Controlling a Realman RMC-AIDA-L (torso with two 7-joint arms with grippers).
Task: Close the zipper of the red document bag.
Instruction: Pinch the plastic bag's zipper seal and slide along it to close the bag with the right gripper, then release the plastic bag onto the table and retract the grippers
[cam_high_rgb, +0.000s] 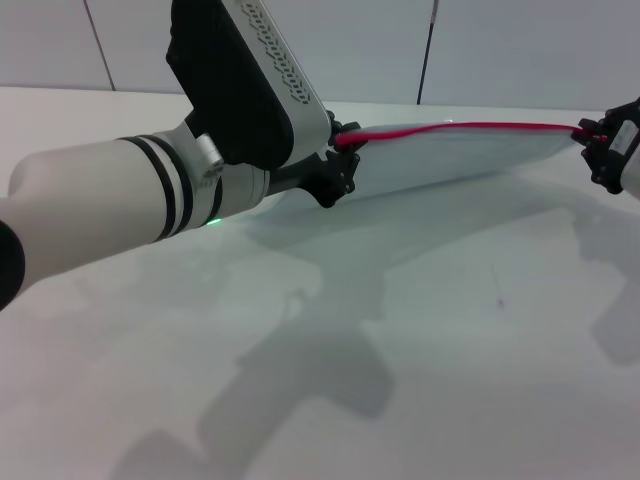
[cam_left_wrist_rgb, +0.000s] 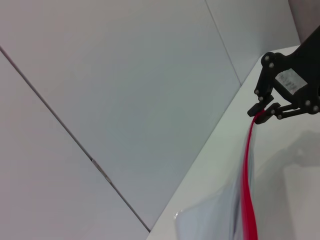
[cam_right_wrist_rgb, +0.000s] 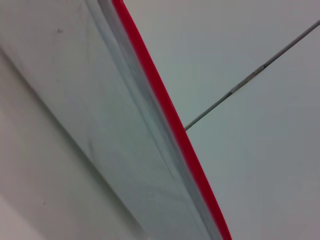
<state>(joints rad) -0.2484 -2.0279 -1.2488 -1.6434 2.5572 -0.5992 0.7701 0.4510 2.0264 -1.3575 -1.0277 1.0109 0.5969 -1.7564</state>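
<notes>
A big white table (cam_high_rgb: 420, 330) fills the room in front of the robot, smooth and a bit shiny, with grey shadows of the arms lying on it. Behind the table stands a pale wall (cam_high_rgb: 520, 50) made of flat panels with thin dark lines between them. The red document bag (cam_high_rgb: 470, 155) is held up off the table, stretched long and tilted between the two arms, and it is the thing to find everything else by. At the bag's left end is the left arm, a fat white tube with black rings and a small green light, reaching in from the side. Its black left gripper (cam_high_rgb: 343, 160) is pinched tight on the left end of the bag, right where the red line starts. The bag is a flat see-through pouch of pale blue-grey plastic, soft and a little bent, with a rounded corner. The zipper (cam_high_rgb: 470, 127) is a thin bright red strip along the bag's top edge, running the whole way from one gripper to the other and dipping a bit near the left end. At the bag's right end is the right gripper (cam_left_wrist_rgb: 262, 111), black and bony with small silver screws, and its thin fingers (cam_left_wrist_rgb: 270, 107) are squeezed together on the red end of the zipper.
</notes>
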